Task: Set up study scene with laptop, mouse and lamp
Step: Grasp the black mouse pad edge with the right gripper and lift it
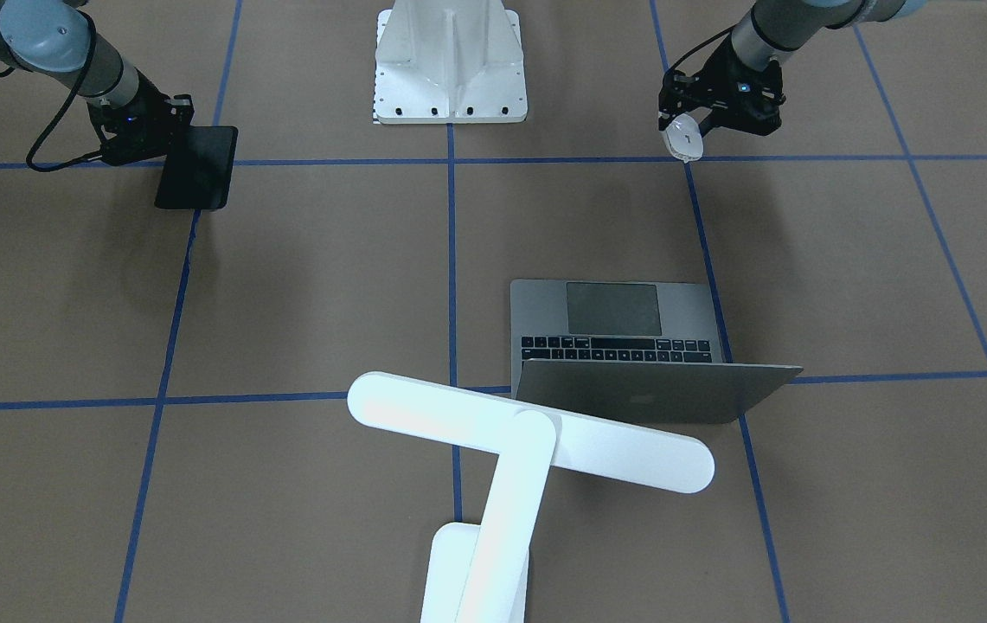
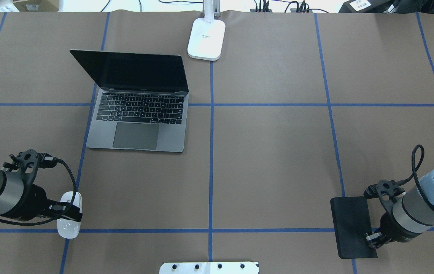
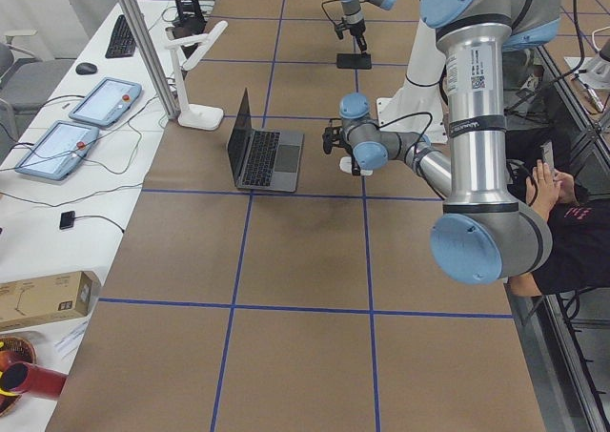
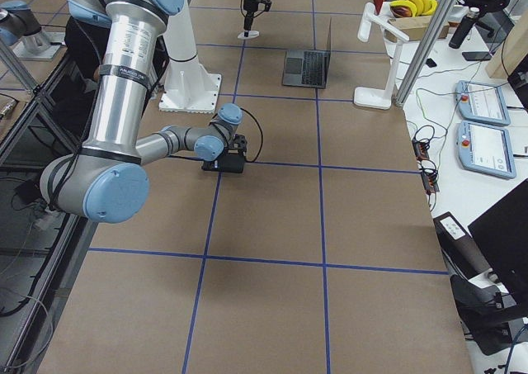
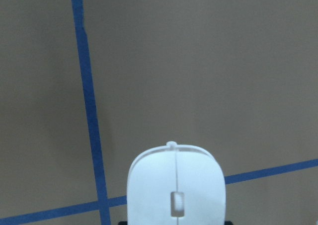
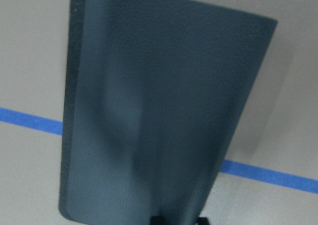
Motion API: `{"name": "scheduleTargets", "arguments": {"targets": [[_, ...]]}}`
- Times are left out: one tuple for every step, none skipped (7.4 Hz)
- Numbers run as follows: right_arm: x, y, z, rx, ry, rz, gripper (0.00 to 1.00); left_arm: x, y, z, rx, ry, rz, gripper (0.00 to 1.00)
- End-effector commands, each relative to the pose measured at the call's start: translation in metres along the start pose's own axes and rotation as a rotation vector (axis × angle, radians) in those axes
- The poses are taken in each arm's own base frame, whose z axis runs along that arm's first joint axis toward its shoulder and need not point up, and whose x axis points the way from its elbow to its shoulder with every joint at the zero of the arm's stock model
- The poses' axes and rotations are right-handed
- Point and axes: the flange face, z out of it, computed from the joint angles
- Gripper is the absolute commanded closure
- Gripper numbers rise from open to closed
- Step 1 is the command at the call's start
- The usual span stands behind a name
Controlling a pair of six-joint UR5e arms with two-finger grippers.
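Observation:
The laptop (image 2: 137, 110) stands open on the table's left half, screen dark; its lid logo shows in the front-facing view (image 1: 642, 401). The white lamp (image 1: 528, 441) stands at the far edge by the centre line, its base (image 2: 206, 38) beside the laptop's lid. My left gripper (image 2: 70, 214) is shut on the white mouse (image 2: 68, 224), near the table's near left, over a tape crossing; the mouse fills the bottom of the left wrist view (image 5: 176, 190). My right gripper (image 2: 372, 238) is closing on the edge of a black mat (image 2: 352, 224), near right.
The white bolted pedestal (image 1: 450, 69) stands at the near middle edge between the arms. Blue tape lines (image 2: 211, 152) grid the brown table top. Tablets and cables lie on a side bench (image 3: 76, 127) beyond the lamp.

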Motion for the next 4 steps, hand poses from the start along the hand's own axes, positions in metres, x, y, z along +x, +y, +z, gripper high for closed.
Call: {"name": "scheduleTargets", "arguments": {"targets": [[-0.0011, -0.0018, -0.0061, 0.013, -0.007, -0.011, 0.80, -0.0002, -0.0003, -0.0003, 0.001, 0.000, -0.001, 0.54], [0.0022, -0.0048, -0.0088, 0.024, -0.005, -0.005, 0.82, -0.0002, -0.0003, -0.0003, 0.001, 0.000, -0.001, 0.54], [0.0039, -0.0065, -0.0108, 0.030, -0.005, -0.017, 0.82, 0.0003, -0.0002, -0.0009, 0.001, 0.001, 0.000, 0.54], [0.0038, -0.0073, -0.0140, 0.036, -0.007, -0.021, 0.83, 0.0003, -0.0002, -0.0009, 0.001, 0.001, 0.000, 0.54]]}}
